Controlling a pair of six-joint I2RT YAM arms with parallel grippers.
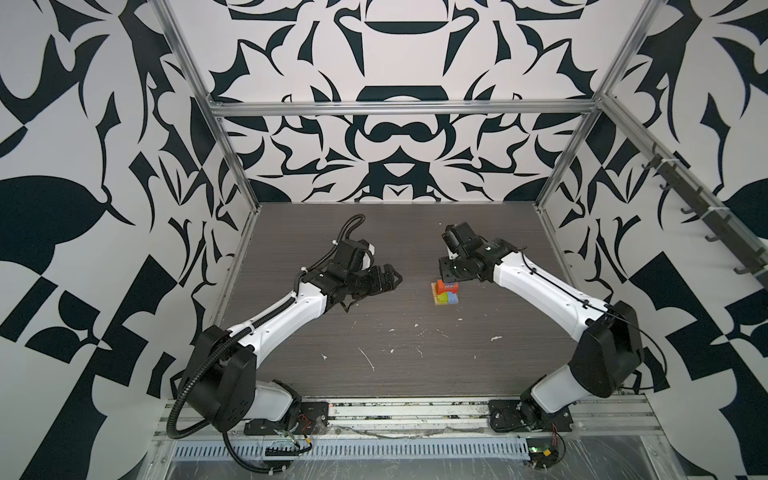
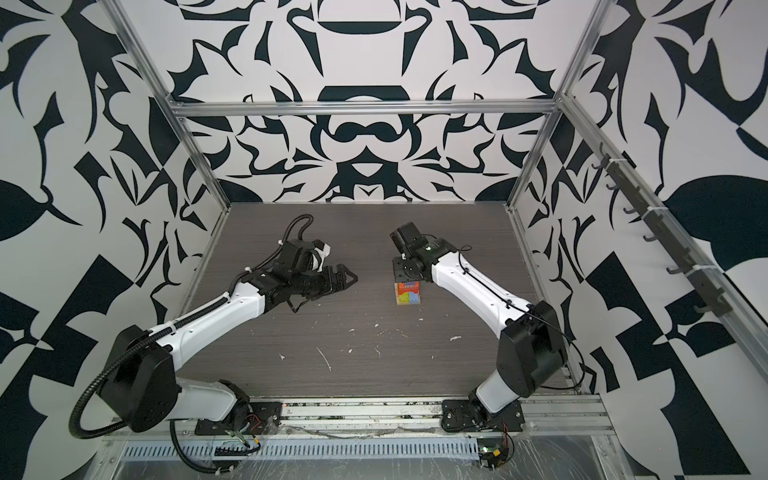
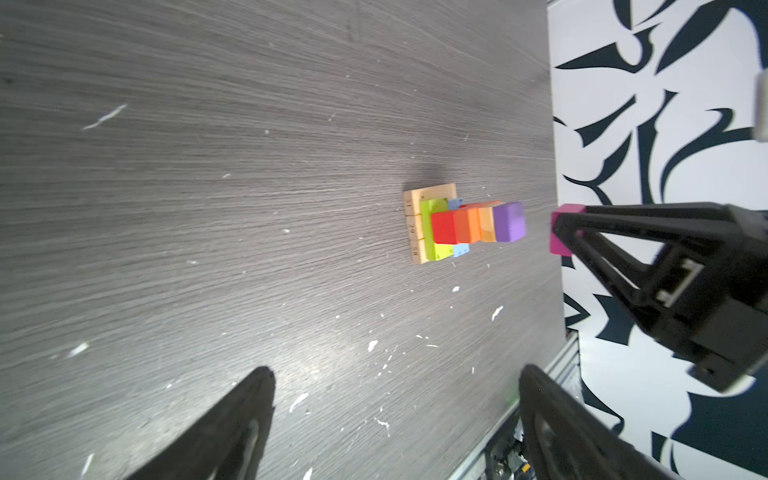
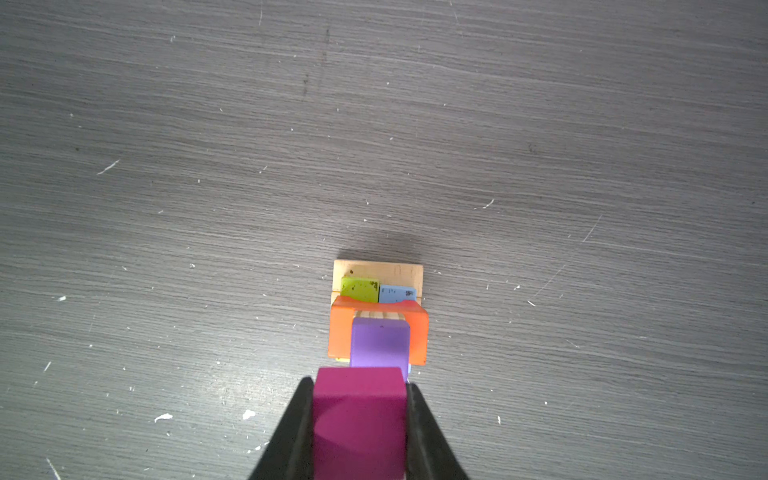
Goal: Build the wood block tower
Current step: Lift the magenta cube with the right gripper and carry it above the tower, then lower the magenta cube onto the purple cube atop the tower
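Right tool (image 4: 359, 386) is clamped on the magenta cube (image 4: 359, 424) and pointed down at a slant, wrist bent over the wood block tower (image 1: 446, 293), which stands just 3 o'clock of the counter (image 1: 374, 353) centre. The purple cube (image 4: 380, 345) on top is cleared by a gap, so a straight descent is judged next. Left tool (image 1: 388, 277), spread wide and empty, is parked at the tower's 9 o'clock.

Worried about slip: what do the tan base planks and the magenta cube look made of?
The tan base planks: bare unpainted wood, judging by pale grain and stamped numbers. The magenta cube: likely wood, under smooth matte paint; no grain shows.
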